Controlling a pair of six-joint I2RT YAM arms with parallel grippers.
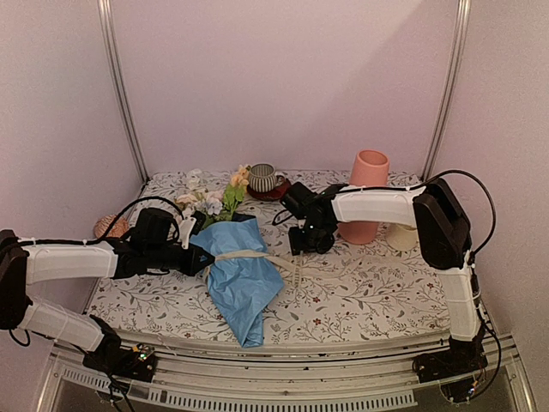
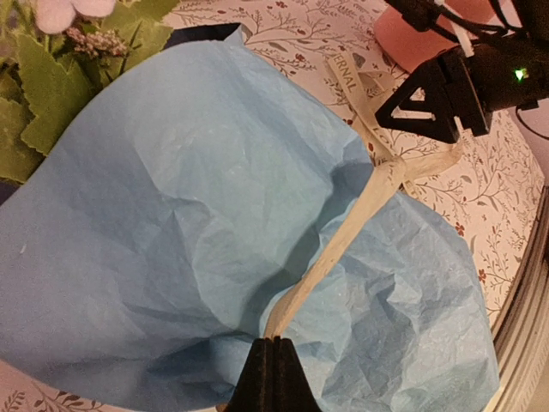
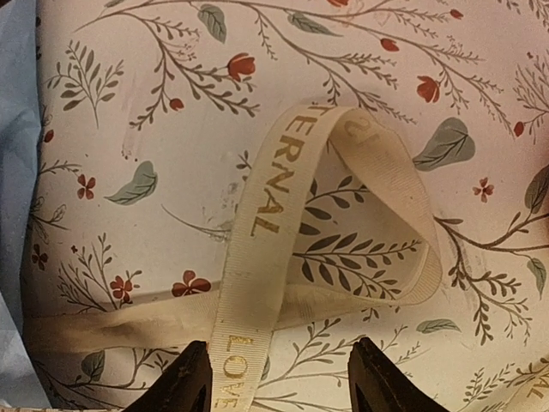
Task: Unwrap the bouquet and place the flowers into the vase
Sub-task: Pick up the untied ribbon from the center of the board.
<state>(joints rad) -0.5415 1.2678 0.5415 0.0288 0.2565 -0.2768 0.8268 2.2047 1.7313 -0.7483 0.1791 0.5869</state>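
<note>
Nearest the arm bases, the bouquet (image 1: 244, 279) lies on its side on the floral tablecloth (image 1: 369, 292). Its blue paper (image 2: 197, 215) is not yet off, and the left gripper (image 2: 273, 373) is pinched tight on the cream ribbon (image 3: 257, 223) at the side of the wrap. This looks like the untying step. The ribbon's lettered tail lies looped flat on the cloth, and the right gripper (image 3: 283, 386) hangs over it with its jaws apart, holding nothing. Next, that gripper would likely need to close on the tail and draw it away from the knot while the left holds the ribbon. Further back, the flowers (image 1: 210, 199) poke out beside a striped cup (image 1: 262, 178) on a red saucer. The vase (image 1: 367, 196) stands upright behind the right forearm, a cream mug (image 1: 401, 236) just beside it, so that arm partly blocks the way to it
</note>
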